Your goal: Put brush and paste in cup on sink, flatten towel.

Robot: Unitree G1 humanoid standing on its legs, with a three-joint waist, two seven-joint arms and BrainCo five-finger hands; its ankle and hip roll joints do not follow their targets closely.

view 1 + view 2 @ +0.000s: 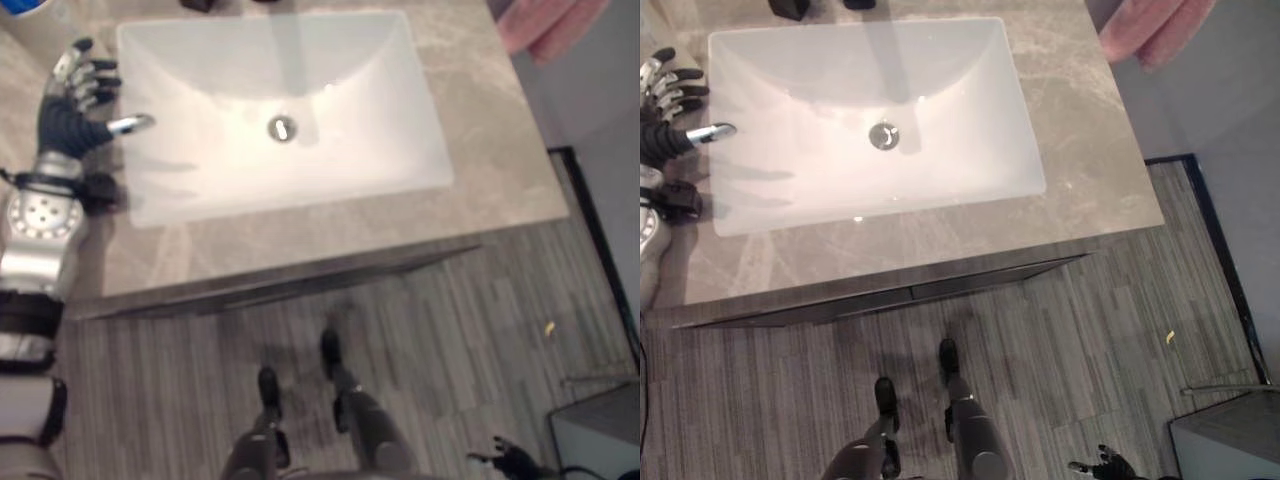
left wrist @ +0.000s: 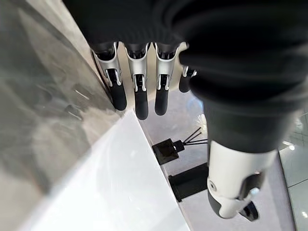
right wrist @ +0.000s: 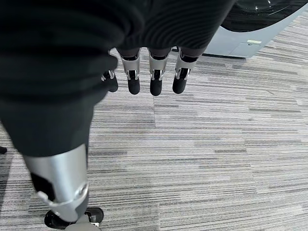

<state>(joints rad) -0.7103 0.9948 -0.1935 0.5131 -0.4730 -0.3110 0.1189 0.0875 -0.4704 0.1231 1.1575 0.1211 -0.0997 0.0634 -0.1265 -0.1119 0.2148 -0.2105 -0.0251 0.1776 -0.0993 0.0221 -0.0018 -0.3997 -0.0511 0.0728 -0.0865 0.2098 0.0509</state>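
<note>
Fingers of the left hand (image 1: 78, 98): straight, slightly spread, thumb out sideways toward the basin, holding nothing. Position: over the grey marble countertop (image 1: 480, 150), just beside the left rim of the white sink (image 1: 400, 110).

Fingers of the right hand (image 3: 144, 72): straight, relaxed, empty, hanging low over the striped floor (image 3: 216, 159), well apart from the counter; the same hand shows in the right eye view at the bottom edge.

Sink: rectangular, with a metal drain (image 1: 282, 128) at its centre; basin bare.

Towel: pink towel (image 1: 1155, 25) beside the far right corner of the counter, hanging by the wall, not flattened.

Cup, possible: a blue-and-white object (image 1: 25, 6) at the far left corner, cut off by the frame; cannot tell what it is. Brush and paste: not identifiable among what is in sight. Dark items (image 1: 790, 8) stand behind the sink; in the left wrist view one reads as a dark square holder with thin sticks (image 2: 169, 149).

Risks, as judgement:
- Dark holder mistaken for the cup, or its sticks for the brush, since both task items are unlocated.
- Left thumb catching the sink rim on a move across it.
- Towel falling to the floor if pulled rather than pressed flat.
- Right hand starts low, so it could strike the counter front when raised.
</note>
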